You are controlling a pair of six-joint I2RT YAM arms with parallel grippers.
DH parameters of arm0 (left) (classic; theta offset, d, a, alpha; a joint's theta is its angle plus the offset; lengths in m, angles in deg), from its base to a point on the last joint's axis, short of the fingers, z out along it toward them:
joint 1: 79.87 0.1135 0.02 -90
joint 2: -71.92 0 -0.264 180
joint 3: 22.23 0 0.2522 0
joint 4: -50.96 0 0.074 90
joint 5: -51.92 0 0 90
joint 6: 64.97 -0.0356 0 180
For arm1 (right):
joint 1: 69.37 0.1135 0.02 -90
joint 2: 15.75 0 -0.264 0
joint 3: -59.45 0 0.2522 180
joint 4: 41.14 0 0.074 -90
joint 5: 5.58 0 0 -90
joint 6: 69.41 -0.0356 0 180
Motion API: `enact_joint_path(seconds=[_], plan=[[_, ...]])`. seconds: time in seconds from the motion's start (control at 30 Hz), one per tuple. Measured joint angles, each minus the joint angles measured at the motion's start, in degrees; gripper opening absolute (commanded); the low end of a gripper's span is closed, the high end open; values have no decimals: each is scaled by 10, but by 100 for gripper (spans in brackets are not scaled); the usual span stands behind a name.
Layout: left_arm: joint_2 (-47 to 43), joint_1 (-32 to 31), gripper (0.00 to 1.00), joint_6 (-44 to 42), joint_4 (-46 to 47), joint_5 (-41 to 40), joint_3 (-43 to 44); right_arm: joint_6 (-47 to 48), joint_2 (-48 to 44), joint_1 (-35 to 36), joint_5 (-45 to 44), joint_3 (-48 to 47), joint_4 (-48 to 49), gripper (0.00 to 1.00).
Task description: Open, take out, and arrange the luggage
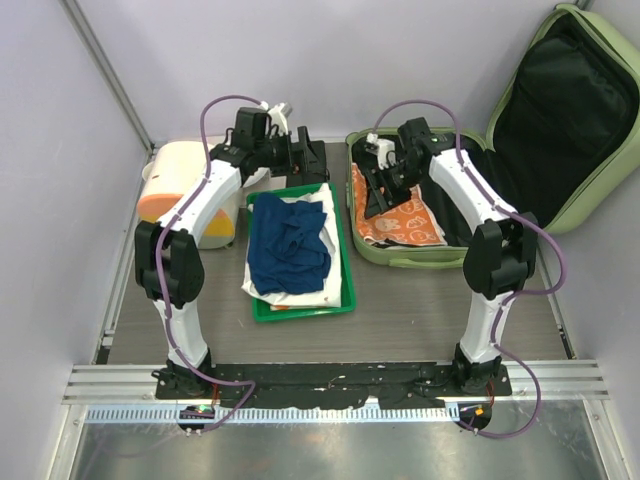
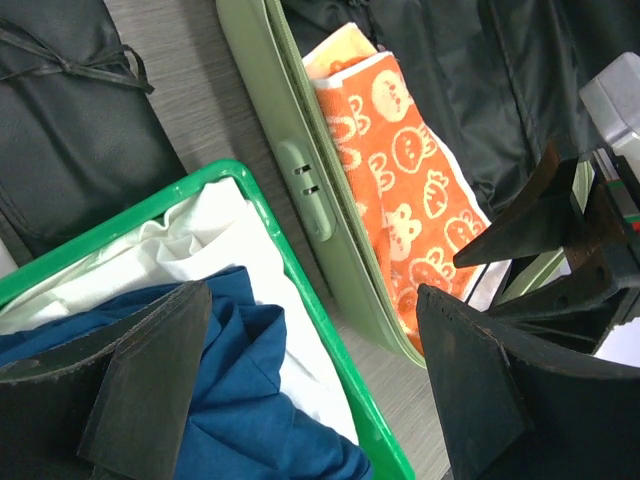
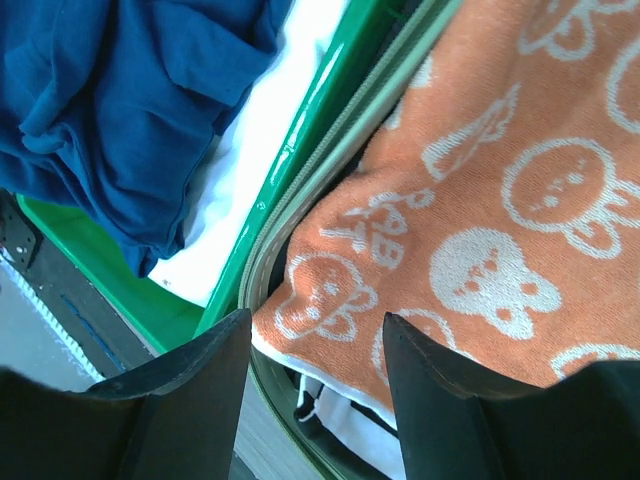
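Luggage (image 1: 410, 257) lies open just right of the green tray (image 3: 310, 150). The right gripper (image 3: 315, 340), spread wide, hangs over the orange towel (image 3: 480, 200) beside the tray's right wall, so closing may catch the shell's edge or, seemingly, white cloth (image 3: 350, 420) underneath. The left gripper (image 2: 312, 300), spread and empty, hovers above the tray's far-right corner.

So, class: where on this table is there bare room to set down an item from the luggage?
Bare table runs along the near side, bordered by the green tray, the luggage and the two arm bases. The back is crowded: cream-and-orange container, tray and luggage sit side by side, with only a narrow gap between tray and luggage.
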Motion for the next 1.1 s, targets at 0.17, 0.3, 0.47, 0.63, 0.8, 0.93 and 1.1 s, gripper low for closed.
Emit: enact_joint_path(seconds=[0.17,0.3,0.47,0.63,0.8,0.93,1.1], plan=[[0,0,87,0,-1,-1,-4,12,0,32,-33,1,-2,59],[0,0,88,-2,-1,-1,-4,34,0,47,-52,2,-16,50],[0,0,87,-2,-1,-1,-5,49,-3,53,-56,22,-26,51],[0,0,88,-2,-1,-1,-5,39,-4,58,-58,52,-24,53],[0,0,88,2,0,-1,-5,25,-4,71,-64,58,-14,2],[0,0,86,17,6,-3,-5,23,-4,72,-59,57,-9,1],[3,0,85,49,24,-9,-4,24,-33,58,-40,56,-6,1]])
